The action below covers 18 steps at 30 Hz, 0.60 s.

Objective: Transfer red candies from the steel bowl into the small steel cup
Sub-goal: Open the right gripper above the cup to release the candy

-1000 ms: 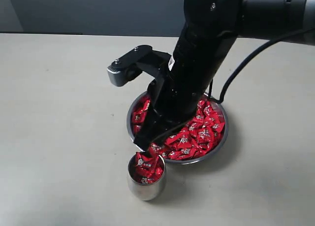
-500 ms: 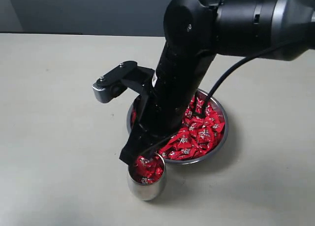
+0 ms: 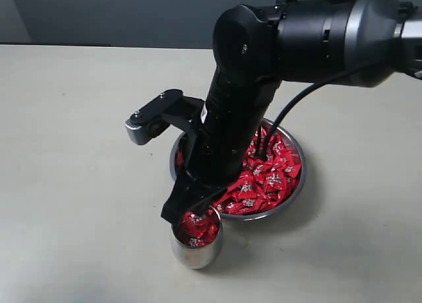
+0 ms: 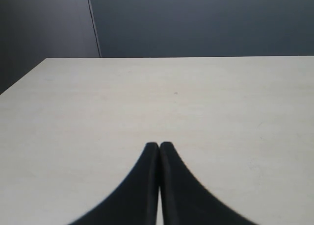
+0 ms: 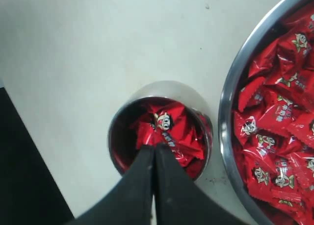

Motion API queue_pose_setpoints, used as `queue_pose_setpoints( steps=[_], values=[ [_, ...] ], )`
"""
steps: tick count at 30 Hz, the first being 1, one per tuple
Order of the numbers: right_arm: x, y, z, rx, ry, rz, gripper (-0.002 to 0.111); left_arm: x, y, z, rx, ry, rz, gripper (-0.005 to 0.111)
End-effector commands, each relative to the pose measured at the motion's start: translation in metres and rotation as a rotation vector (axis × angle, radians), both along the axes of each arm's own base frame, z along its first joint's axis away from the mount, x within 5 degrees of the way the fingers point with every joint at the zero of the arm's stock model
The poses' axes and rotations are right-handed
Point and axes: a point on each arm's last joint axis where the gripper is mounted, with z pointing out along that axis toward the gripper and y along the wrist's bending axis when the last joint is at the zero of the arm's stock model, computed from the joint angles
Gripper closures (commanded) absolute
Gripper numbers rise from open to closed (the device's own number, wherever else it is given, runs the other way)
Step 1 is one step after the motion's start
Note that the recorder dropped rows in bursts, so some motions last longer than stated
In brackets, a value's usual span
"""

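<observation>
Exterior view: right arm (image 3: pixel 231 125) slants steeply down, claw (image 3: pixel 179 214) pressed together over the small steel cup (image 3: pixel 198 251).

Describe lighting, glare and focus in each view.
Exterior view: soft even light, faint shadow right of the steel bowl, small steel cup mildly shiny. Left wrist view: left gripper close and soft-edged, table evenly lit. Right wrist view: right gripper blurred, red candies sharp with glinting wrappers.

The steel bowl (image 3: pixel 298 181) sits on the table (image 3: pixel 79 217) with red candies (image 3: pixel 271 177) heaped in it. The small steel cup (image 3: pixel 196 251) stands just beside the bowl's front-left rim — more candies inside.
</observation>
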Motion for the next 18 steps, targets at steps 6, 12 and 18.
queue_pose_setpoints(
  steps=[6, 12, 18],
  values=[
    [-0.0007, -0.0007, -0.0015, -0.01, 0.002, 0.012, 0.1, -0.0002, 0.0, -0.0009, -0.001, -0.003, 0.001, 0.106],
    [-0.0003, -0.0011, -0.0016, -0.014, -0.003, 0.015, 0.071, -0.0002, 0.0, -0.0009, -0.001, -0.003, 0.001, 0.106],
    [0.0, -0.0013, -0.0017, -0.016, -0.006, 0.016, 0.07, -0.0002, 0.0, -0.0009, -0.001, -0.003, 0.001, 0.106]
  ],
)
